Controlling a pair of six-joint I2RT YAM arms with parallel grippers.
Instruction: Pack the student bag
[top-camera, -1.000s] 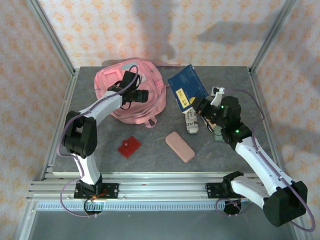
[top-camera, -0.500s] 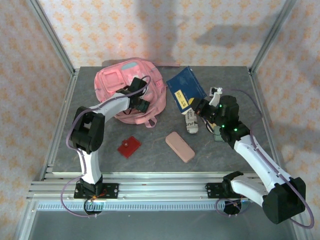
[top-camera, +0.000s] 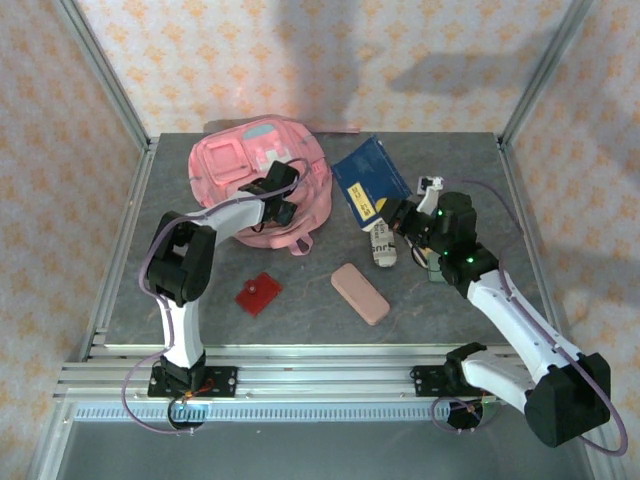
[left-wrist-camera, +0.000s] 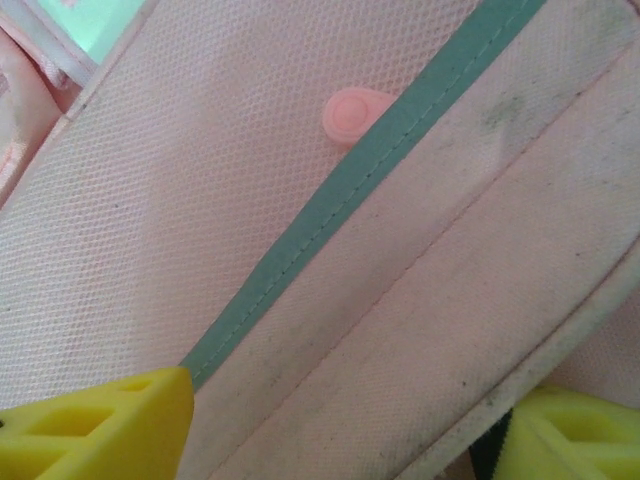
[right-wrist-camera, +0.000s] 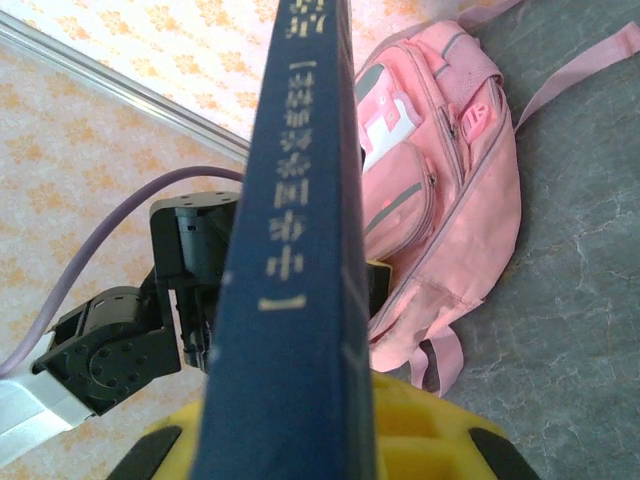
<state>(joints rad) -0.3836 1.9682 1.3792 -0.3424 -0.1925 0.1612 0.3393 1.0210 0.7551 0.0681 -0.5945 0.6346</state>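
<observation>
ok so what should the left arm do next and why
Probably close the left gripper on the fold of the student bag beside the teal zip trim. Its jaws stand open astride that fabric, while the right gripper holds the blue book near the bag. A grip there might let it pull the bag open for the book.

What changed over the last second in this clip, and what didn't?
The left gripper came down almost straight onto the fabric of the student bag, fingers apart astride a seam. The right gripper kept its hold on the blue book, which shifted slightly left. The bag, red card and pink pencil case stayed put.
</observation>
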